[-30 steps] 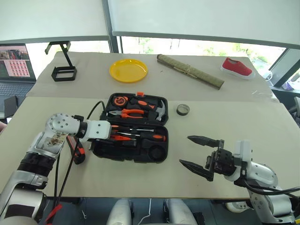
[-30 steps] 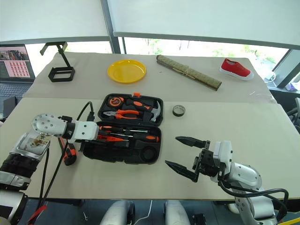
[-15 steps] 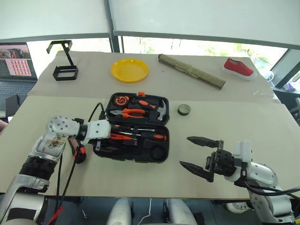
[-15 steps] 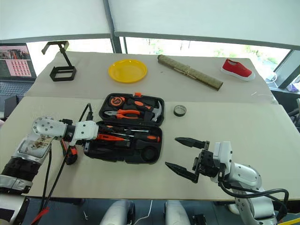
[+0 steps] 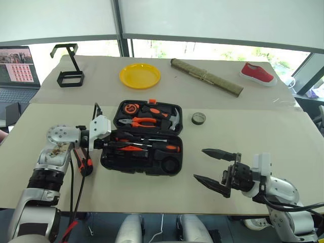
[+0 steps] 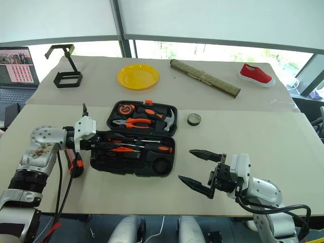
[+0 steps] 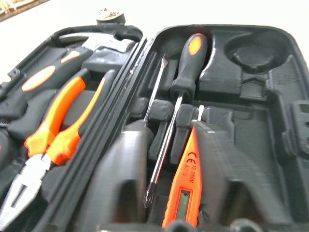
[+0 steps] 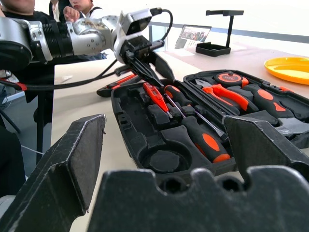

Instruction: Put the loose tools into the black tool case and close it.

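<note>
On the table's near half the black case (image 5: pixel 144 139) lies open; two screwdrivers (image 7: pixel 179 92) and the orange tester (image 7: pixel 186 186) sit in its slots. The left gripper (image 8: pixel 145 72) is partly open over the tester, grasping nothing I can see; the right gripper (image 5: pixel 215 164) hangs released. The knife (image 5: pixel 83 161) beside the case and the tape roll (image 5: pixel 198 118) remain, so the next move calls for fetching one.

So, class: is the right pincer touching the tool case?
Apart. The left eye view shows bare table between the open right pincer and the case.
</note>
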Robot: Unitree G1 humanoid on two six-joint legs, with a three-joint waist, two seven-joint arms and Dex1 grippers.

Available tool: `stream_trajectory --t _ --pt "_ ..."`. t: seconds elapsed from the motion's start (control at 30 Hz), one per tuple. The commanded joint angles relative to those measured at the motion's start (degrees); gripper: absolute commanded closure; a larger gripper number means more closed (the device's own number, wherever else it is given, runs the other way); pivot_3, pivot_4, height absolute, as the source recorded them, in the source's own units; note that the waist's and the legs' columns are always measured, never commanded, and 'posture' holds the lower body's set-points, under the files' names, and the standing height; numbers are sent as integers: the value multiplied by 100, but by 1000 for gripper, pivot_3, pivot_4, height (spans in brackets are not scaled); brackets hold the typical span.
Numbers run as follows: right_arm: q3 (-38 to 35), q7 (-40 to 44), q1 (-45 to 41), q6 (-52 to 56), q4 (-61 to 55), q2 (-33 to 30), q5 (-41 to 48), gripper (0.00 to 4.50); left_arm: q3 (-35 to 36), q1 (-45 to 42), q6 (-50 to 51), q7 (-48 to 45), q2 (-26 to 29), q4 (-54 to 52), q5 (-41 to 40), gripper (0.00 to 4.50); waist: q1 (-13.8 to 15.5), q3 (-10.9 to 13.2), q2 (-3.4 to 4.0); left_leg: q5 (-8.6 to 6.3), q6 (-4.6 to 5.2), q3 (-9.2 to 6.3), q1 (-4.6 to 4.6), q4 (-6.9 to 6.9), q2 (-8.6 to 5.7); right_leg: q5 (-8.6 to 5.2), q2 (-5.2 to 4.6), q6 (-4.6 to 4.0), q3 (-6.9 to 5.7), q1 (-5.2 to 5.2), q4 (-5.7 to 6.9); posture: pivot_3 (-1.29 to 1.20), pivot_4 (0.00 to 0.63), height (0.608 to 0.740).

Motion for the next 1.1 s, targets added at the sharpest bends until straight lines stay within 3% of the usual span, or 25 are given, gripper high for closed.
stream_trajectory --t 0.03,0.87,1.03,1.1 --pt "-83 -9 -11 -150 -103 9 5 0 102 17 -162 50 20 54 58 4426 1 0 0 0 0 0 0 0 0 0 -1 0 0 0 0 0 150 740" --pt "-11 -83 -204 -97 -34 89 -74 0 -330 912 -7 400 118 -191 735 4426 -2 -33 30 0 0 2 19 1 0 0 -1 0 3 16 4 0 150 740" --pt "31 -94 -283 -100 18 130 -97 0 -13 1019 280 923 -25 -278 491 4426 -2 -52 44 -1 0 3 51 0 0 -1 -1 1 4 49 2 0 150 740" --pt "20 -55 -295 -139 38 136 -97 0 457 1232 399 1217 -126 -659 54 4426 -9 -52 44 -1 1 3 81 -3 1 -3 0 2 3 82 -3 0 150 740"
